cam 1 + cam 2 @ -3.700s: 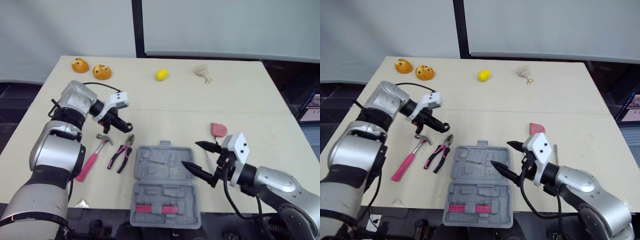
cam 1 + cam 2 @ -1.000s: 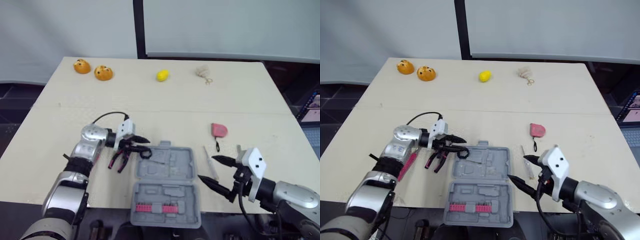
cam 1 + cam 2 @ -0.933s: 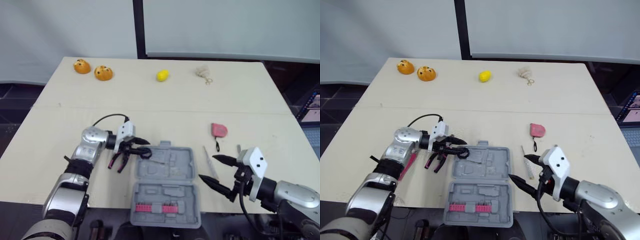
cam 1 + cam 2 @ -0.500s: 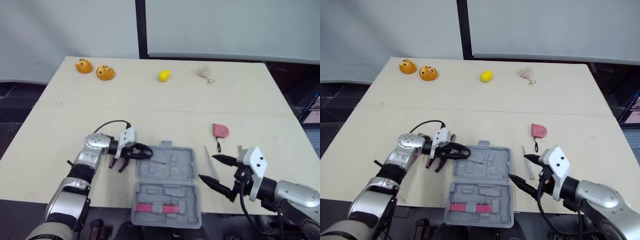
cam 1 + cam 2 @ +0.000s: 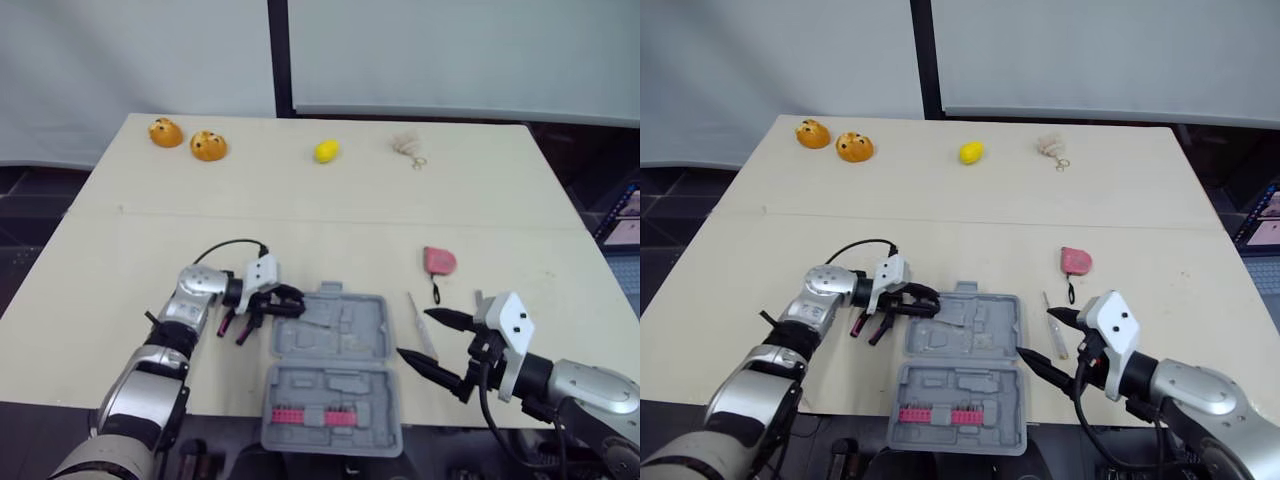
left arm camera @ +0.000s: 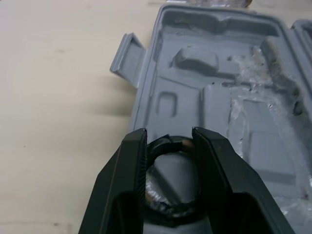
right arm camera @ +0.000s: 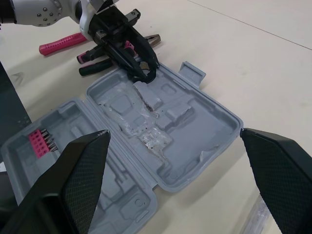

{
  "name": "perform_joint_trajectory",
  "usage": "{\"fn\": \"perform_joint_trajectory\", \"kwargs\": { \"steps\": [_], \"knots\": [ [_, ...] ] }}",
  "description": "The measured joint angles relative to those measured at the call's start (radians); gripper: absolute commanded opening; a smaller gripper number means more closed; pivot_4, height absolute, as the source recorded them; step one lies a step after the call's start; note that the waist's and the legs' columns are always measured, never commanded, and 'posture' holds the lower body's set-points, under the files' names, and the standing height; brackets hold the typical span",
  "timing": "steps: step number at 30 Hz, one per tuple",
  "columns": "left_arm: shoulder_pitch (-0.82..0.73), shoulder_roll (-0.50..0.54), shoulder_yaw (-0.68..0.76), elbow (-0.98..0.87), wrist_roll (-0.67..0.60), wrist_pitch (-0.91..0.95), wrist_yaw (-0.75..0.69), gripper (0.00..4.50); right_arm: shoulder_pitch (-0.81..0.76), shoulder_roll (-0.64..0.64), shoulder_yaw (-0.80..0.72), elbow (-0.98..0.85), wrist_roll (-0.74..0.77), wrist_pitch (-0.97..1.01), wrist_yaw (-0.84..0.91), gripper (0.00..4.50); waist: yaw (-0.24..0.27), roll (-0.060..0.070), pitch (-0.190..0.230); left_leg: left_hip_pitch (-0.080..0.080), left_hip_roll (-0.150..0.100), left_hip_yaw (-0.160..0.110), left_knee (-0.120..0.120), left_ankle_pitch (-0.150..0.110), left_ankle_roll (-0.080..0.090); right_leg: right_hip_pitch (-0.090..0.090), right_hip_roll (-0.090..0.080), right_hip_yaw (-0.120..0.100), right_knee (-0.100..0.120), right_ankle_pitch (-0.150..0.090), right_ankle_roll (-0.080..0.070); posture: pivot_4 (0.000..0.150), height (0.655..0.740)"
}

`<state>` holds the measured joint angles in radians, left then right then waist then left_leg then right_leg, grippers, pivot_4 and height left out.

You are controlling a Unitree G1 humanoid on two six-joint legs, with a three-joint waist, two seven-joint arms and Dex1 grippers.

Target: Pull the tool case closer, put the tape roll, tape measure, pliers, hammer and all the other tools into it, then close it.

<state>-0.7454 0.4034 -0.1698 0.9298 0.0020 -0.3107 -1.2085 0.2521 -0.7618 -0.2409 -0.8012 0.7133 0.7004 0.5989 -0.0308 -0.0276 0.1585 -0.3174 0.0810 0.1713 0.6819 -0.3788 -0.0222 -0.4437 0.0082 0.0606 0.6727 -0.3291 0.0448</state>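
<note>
My right gripper hangs spread beside the tool case. Farther on, my left gripper pinches the tape roll over the case's far-left corner. If I release off-centre, the roll may catch the rim and tip out.

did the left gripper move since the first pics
Yes. The left gripper, shut on the tape roll, has moved from beyond the pliers rightward to the tool case's far left corner.
</note>
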Motion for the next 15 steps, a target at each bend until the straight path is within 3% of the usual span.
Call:
{"fn": "perform_joint_trajectory", "kwargs": {
  "steps": [15],
  "knots": [
    [-0.028,0.01,-0.008,0.067,0.045,-0.142,0.026,1.61,-0.005,0.001,0.0,0.0,0.014,0.003,-0.002,4.5,-0.001,0.0,0.0,0.0,0.0,0.0,0.0,0.0,0.0,0.0,0.0,0.0,0.0,0.0,0.0,0.15,0.74]
  ]
}}
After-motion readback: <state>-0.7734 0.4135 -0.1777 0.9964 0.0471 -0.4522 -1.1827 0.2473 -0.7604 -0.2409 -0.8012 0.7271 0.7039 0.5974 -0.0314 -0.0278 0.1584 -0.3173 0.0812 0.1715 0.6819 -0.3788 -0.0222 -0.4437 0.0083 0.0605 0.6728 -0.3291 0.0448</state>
